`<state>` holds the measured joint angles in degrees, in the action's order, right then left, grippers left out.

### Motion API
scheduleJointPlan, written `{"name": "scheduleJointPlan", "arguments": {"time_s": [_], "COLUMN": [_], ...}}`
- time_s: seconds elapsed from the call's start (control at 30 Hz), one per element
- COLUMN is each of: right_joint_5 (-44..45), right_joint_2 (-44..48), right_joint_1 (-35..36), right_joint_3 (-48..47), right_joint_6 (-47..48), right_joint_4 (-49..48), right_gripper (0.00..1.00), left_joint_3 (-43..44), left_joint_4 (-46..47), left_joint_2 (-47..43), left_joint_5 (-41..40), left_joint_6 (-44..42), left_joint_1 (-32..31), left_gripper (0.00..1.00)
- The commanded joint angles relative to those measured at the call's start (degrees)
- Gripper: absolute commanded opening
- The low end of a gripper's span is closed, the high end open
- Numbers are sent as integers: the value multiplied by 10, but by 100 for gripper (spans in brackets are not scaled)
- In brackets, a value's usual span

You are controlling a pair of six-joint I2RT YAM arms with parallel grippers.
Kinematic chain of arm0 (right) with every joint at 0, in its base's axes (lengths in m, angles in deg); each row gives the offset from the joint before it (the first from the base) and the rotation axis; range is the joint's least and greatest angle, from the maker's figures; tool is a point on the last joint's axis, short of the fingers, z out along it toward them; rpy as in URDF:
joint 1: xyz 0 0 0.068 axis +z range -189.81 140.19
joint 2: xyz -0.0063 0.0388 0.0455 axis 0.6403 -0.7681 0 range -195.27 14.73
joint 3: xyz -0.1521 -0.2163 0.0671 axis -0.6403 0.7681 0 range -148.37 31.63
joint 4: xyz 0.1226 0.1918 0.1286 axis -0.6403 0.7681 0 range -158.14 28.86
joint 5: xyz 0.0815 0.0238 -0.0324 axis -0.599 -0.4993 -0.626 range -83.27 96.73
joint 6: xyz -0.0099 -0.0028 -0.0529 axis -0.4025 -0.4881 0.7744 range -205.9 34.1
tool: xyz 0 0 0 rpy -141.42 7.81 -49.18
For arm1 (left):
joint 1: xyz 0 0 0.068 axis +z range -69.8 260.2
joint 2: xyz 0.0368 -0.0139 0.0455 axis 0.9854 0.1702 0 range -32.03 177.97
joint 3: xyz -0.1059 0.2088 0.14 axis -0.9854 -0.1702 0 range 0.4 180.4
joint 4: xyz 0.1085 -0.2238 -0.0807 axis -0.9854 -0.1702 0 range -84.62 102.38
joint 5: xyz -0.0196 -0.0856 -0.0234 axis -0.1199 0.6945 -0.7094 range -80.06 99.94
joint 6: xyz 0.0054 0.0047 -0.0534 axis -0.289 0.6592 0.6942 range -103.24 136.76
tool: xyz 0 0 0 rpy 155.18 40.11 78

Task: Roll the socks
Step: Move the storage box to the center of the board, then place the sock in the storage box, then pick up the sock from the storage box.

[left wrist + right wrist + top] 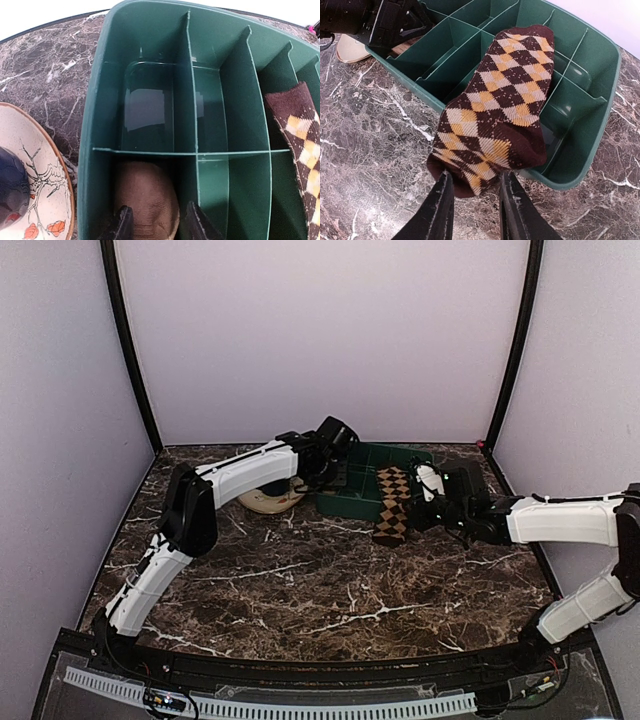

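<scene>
The tan-beige sock (146, 197) sits as a rolled bundle in a near-left compartment of the green divided tray (95, 125). My left gripper (159, 224) hangs open over it, one finger on each side of the bundle. The argyle sock (500, 100) lies flat and long, draped from the tray's dividers over its front rim (560, 181) onto the marble. Its lower end lies between the tips of my open right gripper (476, 192). From above, the argyle sock (392, 502) shows between the left gripper (338, 462) and the right gripper (420, 512).
A cream plate (42, 175) with a branch pattern and a dark blue object (10, 192) on it stands just left of the tray (352, 502). The other tray compartments hold nothing. Pale walls close in the marble table (300, 590) on three sides.
</scene>
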<state>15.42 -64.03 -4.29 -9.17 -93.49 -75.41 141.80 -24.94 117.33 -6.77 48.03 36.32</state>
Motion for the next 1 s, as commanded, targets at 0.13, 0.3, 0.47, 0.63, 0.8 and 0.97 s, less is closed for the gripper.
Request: {"name": "scheduleJointPlan", "arguments": {"time_s": [0.13,0.3,0.47,0.63,0.8,0.97], "right_joint_5": [-16,-6,-5,-9,3,12], "right_joint_2": [16,21,27,56,100,136], "right_joint_1": [-4,-4,-4,-4,-4,-4], "right_joint_3": [0,-8,-19,-3,14,50], "right_joint_6": [-9,-8,-20,-43,-71,-124], "right_joint_4": [-15,-4,13,16,34,49], "right_gripper": [28,29,33,36,40,44], "left_joint_3": [-24,-52,-55,-95,-173,-286], "left_joint_4": [-9,77,146,190,229,289], "left_joint_2": [-32,-65,-98,-144,-202,-275], "left_joint_5": [0,-21,-48,-86,-111,-113], "left_joint_6": [-16,-77,-150,-197,-210,-221], "left_joint_1": [-9,-36,-69,-97,-104,-117], "left_gripper": [39,39,39,39,41,41]}}
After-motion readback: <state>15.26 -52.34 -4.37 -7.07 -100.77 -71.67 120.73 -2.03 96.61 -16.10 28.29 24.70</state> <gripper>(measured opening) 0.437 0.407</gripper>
